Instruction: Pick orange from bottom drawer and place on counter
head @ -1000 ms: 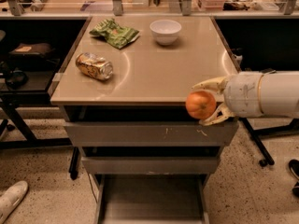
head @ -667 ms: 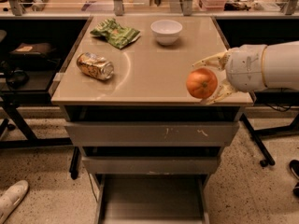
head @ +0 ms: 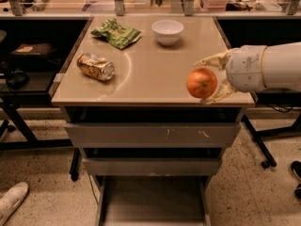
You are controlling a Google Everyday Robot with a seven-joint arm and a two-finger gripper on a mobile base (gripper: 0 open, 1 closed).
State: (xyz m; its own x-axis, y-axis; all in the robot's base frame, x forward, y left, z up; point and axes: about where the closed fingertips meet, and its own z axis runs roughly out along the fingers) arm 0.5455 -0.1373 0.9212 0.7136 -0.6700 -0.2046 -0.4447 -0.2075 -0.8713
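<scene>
Hand, at 4 o'clock over the surface, grips the orange across its widest girth; judged light, firm-skinned, prone to rolling once released.

You have one counter carrying one white bowl, one crushed gold can and one green packet, three grey drawers below it, including one bottom drawer, and one gripper at the counter's right front corner clasping one orange.
</scene>
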